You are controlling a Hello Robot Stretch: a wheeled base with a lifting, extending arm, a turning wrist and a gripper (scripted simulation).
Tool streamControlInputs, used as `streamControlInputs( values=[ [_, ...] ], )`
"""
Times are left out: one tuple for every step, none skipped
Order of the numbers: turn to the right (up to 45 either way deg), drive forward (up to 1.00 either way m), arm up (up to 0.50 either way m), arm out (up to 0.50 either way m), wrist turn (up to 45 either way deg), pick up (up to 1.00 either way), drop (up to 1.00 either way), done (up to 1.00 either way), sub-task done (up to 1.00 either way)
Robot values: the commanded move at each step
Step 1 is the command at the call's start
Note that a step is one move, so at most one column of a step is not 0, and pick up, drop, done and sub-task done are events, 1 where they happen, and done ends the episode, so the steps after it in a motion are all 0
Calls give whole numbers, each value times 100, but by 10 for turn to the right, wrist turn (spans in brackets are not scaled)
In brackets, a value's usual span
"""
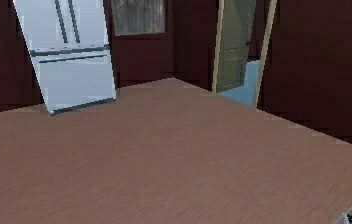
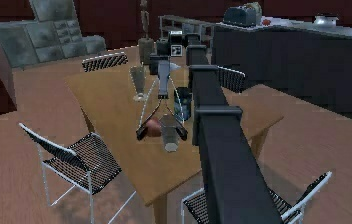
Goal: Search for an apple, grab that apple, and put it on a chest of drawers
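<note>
Arm side view: the arm (image 2: pixel 222 135) rises from the lower edge over a wooden table (image 2: pixel 102 95) at frame centre, with a mesh chair (image 2: pixel 74 160) at lower left. The gripper (image 2: pixel 160 126) shows against the cluttered tabletop, so I cannot tell whether it holds anything. A reddish blob (image 2: pixel 170 124), too small to name, lies on the table by the gripper's far end. Forward view: a fridge (image 1: pixel 69 55) stands at upper left and a door (image 1: pixel 234 45) at upper right.

You've got a matt wooden worktop (image 2: pixel 104 98), a mesh-seated chair (image 2: pixel 76 160) on pale metal tubing, a smooth white fridge (image 1: pixel 69 50).
</note>
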Motion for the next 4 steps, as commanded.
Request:
streamControlInputs(
  values=[
    [0,0,0,0,450,0,0,0,0],
    [0,0,0,0,450,0,0,0,0],
    [0,0,0,0,450,0,0,0,0],
    [0,0,0,0,240,0,0,0,0]
  ],
)
